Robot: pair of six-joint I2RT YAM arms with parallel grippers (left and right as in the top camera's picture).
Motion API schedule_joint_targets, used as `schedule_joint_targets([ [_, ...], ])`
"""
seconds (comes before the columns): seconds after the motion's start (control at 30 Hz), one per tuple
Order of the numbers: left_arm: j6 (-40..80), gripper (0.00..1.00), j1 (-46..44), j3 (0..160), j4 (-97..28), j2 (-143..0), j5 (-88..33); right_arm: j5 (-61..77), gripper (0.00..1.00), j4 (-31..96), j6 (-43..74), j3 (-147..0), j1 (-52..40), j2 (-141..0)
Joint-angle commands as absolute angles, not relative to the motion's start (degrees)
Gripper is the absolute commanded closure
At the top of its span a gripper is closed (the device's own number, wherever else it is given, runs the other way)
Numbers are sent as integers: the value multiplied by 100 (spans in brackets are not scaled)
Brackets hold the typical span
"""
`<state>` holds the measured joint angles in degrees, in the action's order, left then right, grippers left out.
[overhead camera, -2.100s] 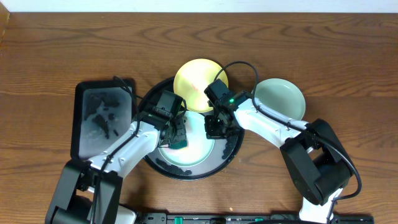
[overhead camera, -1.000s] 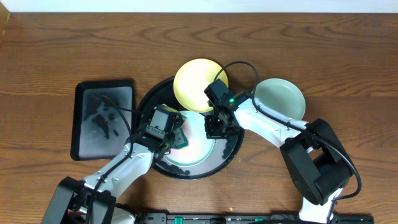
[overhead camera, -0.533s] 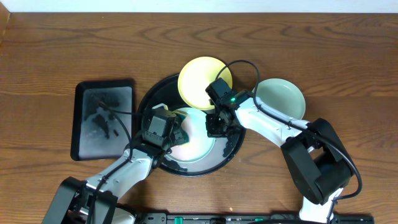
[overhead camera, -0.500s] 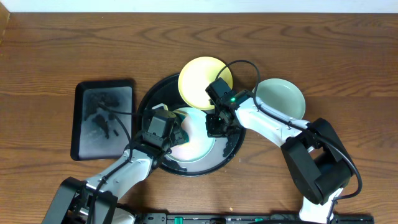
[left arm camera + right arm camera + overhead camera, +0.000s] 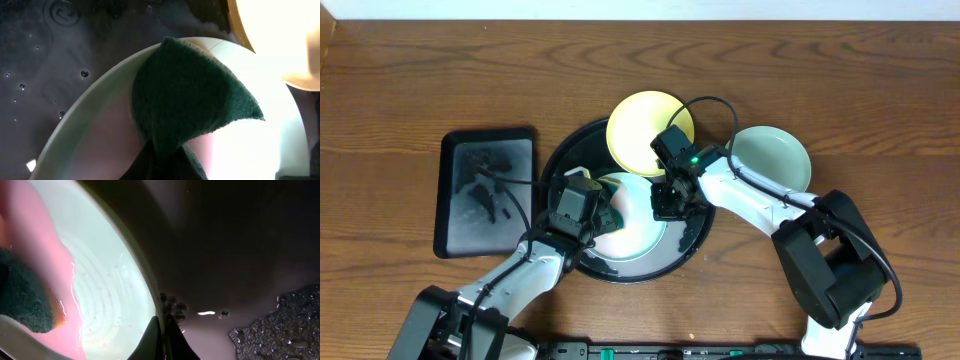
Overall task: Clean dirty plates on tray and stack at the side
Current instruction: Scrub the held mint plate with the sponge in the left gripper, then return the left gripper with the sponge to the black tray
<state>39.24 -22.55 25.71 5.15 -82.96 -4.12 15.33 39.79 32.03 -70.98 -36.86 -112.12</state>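
Observation:
The round black tray [image 5: 690, 250] holds a pale mint-blue plate [image 5: 638, 238]. My left gripper [image 5: 603, 216] is shut on a dark green sponge [image 5: 190, 100] and presses it on this plate [image 5: 85, 145]. My right gripper [image 5: 665, 206] is shut on the plate's right rim [image 5: 150, 300]; its fingers [image 5: 163, 330] pinch the edge. The sponge also shows at the left of the right wrist view [image 5: 20, 300]. A pale yellow plate [image 5: 645, 125] rests on the tray's far rim. A second mint-blue plate [image 5: 775, 155] lies on the table to the right of the tray.
A smaller black rectangular tray [image 5: 485, 190] with wet marks lies left of the round tray. The round tray's floor is wet with droplets [image 5: 240, 255] and some foam [image 5: 280, 325]. The table is brown wood [image 5: 880, 90].
Over two seconds my left gripper kept the sponge in about the same place on the mint plate. The yellow plate shifted slightly to the right. My right gripper has kept still on the rim.

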Motion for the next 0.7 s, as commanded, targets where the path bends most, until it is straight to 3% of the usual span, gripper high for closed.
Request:
schedule_joint_targets([
  [0.0, 3356, 93, -2206, 1916, -635, -8879, -237, 1446, 99, 4051, 3162, -7140, -3640, -11264],
  [0.27, 3148, 93, -2202, 2696, -1846, -7443, 405, 1466, 99, 4049, 3162, -7140, -3640, -11264],
  [0.67, 2945, 93, -1977, 3623, -2279, -5732, 731, 1509, 99, 4047, 3118, -7153, -3640, -11262],
])
